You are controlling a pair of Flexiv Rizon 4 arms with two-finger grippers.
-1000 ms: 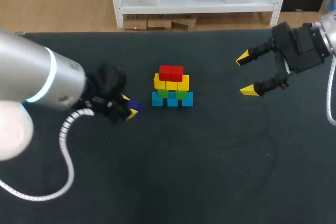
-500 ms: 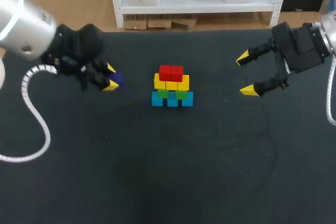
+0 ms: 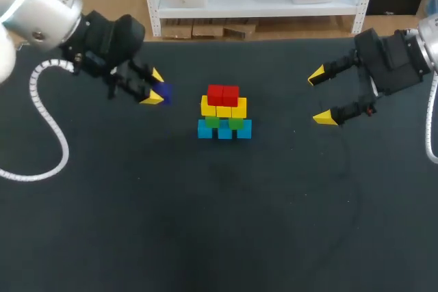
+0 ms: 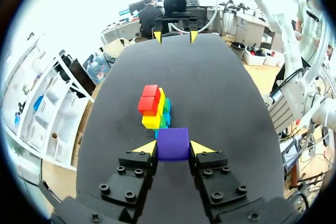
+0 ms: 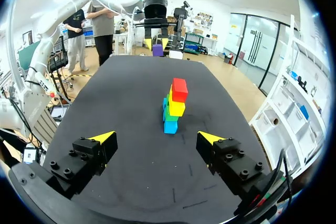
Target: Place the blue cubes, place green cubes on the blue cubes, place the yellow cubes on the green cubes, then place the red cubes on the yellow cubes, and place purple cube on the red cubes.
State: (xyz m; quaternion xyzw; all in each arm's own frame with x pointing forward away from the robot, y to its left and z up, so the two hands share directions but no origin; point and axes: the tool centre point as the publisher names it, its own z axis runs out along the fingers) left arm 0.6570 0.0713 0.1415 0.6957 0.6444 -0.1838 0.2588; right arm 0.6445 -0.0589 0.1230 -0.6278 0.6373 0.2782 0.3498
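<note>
Head view: purple cube [image 3: 163, 91] partly hidden in the left pincer [image 3: 155, 87], much of it shows. Left arm [image 3: 41, 5] and right arm [image 3: 424, 39] cut off at the edges. Left wrist view: that cube covers the foot of the stack [image 4: 153, 107]. Right wrist view: stack end-on, cubes per layer not countable.

Plain purple cube [image 4: 172, 144]; red cubes [image 3: 216, 94], yellow cubes [image 3: 224, 109], green cubes [image 3: 213, 122] and light blue cubes [image 3: 224, 131]; the surface [image 3: 219, 223] looks black, perhaps dark grey.
</note>
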